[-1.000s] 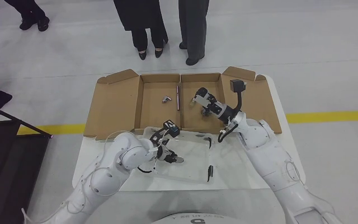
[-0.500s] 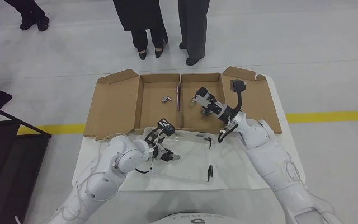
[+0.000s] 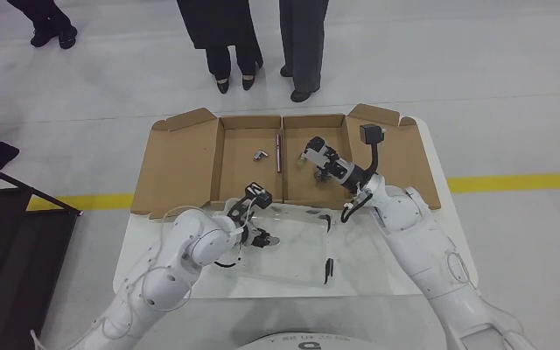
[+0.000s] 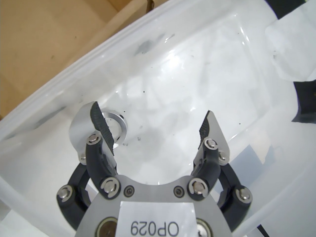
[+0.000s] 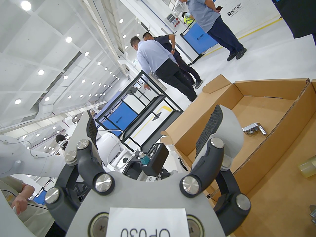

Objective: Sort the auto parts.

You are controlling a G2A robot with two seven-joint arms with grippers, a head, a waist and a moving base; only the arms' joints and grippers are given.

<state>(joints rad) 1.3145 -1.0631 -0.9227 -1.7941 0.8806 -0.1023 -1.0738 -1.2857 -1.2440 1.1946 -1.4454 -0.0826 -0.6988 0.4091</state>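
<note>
The left gripper (image 4: pixel 151 109) and right gripper (image 5: pixel 153 110): silver plates, black linkages, steel screws, ribbed black pads (image 4: pixel 101 125), a white label behind; glossy white arms (image 3: pixel 420 236), thin cables.

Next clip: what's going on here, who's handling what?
The left gripper is open inside the clear bin, one finger right by a small round metal part; nothing is gripped yet. The right gripper hangs open and empty over the cardboard box, where a small metal fitting and a rod lie in the neighbouring compartment.
</note>
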